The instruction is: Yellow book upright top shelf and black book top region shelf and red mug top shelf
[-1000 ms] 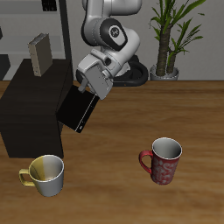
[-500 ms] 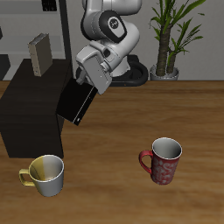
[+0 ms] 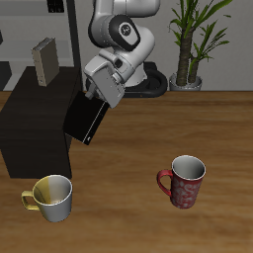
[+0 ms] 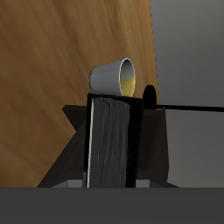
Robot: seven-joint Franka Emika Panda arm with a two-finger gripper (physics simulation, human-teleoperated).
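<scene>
My gripper is shut on the black book and holds it tilted in the air beside the shelf's side edge, about level with the flat top. In the wrist view the black book hangs between my fingers. The yellow book stands upright on the shelf's top, toward the back. The red mug stands upright on the wooden table near the front edge, away from the shelf.
A yellow-and-white mug stands on the table in front of the shelf near the front edge; it also shows in the wrist view. A potted plant stands at the back of the table beside my base.
My gripper has carried the black book up and toward the shelf over the last second; in the last half second it barely moved. The mugs and the yellow book have not moved.
</scene>
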